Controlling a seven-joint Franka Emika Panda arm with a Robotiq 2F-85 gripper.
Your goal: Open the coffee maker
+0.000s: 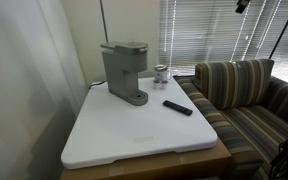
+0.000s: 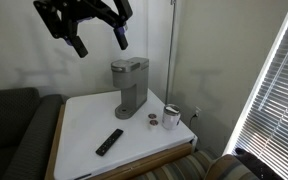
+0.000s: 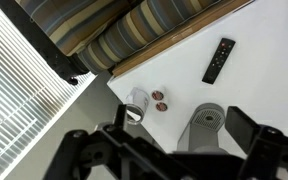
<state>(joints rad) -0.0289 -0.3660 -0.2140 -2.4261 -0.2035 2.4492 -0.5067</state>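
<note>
The coffee maker (image 1: 124,72) is a tall grey machine standing at the back of the white table (image 1: 134,135), with its top lid down. It also shows in an exterior view (image 2: 130,85) and from above in the wrist view (image 3: 206,125). My gripper (image 2: 100,40) hangs high above the table, up and to the side of the machine, well apart from it. Its fingers are spread open and hold nothing. In the wrist view the open gripper (image 3: 181,135) frames the machine's drip tray far below.
A small white cup (image 2: 171,116) and two small round pods (image 3: 160,100) sit beside the machine. A flat black remote (image 2: 109,141) lies nearer the table's front. A striped sofa (image 1: 244,95) adjoins the table. Window blinds (image 1: 199,30) stand behind.
</note>
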